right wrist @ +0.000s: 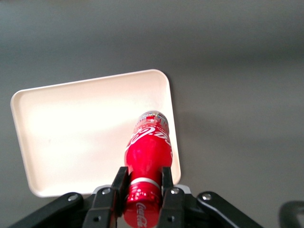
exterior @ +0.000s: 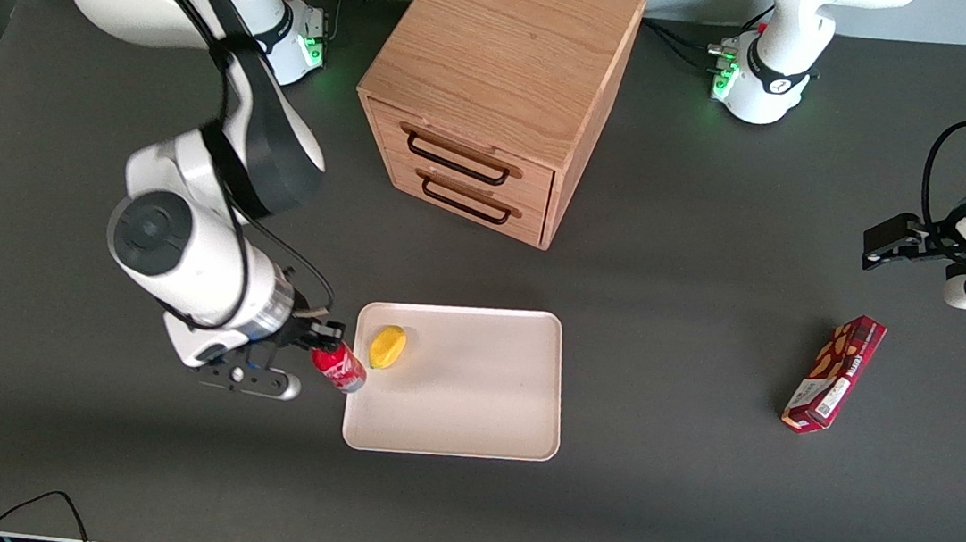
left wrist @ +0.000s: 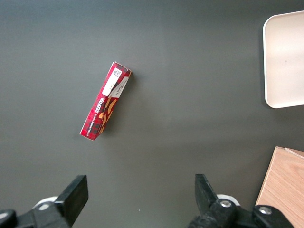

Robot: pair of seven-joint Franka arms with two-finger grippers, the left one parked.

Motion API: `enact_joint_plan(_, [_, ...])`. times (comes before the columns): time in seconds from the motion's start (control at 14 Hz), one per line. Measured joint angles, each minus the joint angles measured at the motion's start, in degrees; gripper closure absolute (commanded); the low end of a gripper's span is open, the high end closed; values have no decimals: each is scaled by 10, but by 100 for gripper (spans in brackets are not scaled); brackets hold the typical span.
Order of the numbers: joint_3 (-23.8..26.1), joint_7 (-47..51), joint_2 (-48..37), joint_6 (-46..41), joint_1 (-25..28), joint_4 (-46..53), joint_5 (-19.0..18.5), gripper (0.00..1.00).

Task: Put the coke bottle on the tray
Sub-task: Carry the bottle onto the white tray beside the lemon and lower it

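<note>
My right gripper (exterior: 320, 347) is shut on the neck of the coke bottle (exterior: 339, 366), a small red bottle with white lettering and a greyish base. The bottle is held tilted, cap end in the jaws and base pointing at the tray (exterior: 479, 396). Its base hangs over the tray's edge at the working arm's end. In the right wrist view the fingers (right wrist: 118, 183) clamp the bottle (right wrist: 148, 147) just below its cap. There the gripper (right wrist: 142, 176) is above the cream-white tray (right wrist: 71, 133). The bottle does not touch the tray.
A yellow lemon (exterior: 388, 346) lies on the tray close to the bottle's base. A wooden two-drawer cabinet (exterior: 502, 85) stands farther from the front camera. A dark-red snack box (exterior: 834, 373) lies toward the parked arm's end of the table.
</note>
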Motion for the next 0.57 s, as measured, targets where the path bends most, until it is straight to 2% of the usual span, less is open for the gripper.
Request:
enact_joint_plan(0.29, [-12,1,70,73,9,31,0,100])
enact_joint_plan(0.57, [-13,5,91,92,9,34,2,100])
